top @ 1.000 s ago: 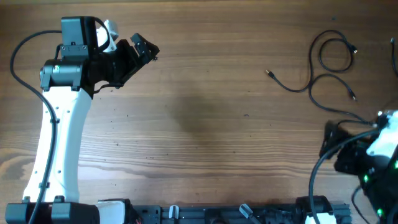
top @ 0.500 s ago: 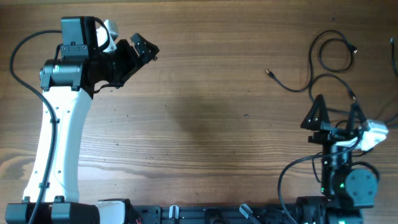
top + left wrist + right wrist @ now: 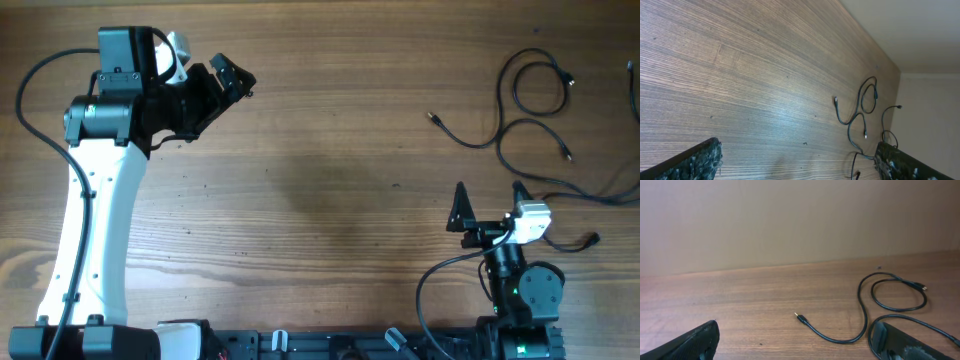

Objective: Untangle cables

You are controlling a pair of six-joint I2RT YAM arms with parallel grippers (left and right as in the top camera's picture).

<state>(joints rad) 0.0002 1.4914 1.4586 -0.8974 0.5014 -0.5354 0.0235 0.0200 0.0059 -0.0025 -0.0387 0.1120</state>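
Observation:
Thin black cables (image 3: 520, 105) lie in loose loops at the table's far right, with a plug end (image 3: 434, 118) pointing left; one cord runs toward the right edge (image 3: 590, 195). They also show in the left wrist view (image 3: 860, 107) and the right wrist view (image 3: 865, 310). My right gripper (image 3: 490, 200) is open and empty, just in front of the cables, fingers pointing at them. My left gripper (image 3: 230, 78) is open and empty at the far left, well away from the cables.
The wooden table (image 3: 330, 190) spreads between the two arms. The left arm's white body (image 3: 95, 230) stands along the left side. A black rail (image 3: 330, 345) runs along the front edge.
My right arm has swung from the right edge toward the left and turned, its open fingers now facing the cables. The left arm has not moved.

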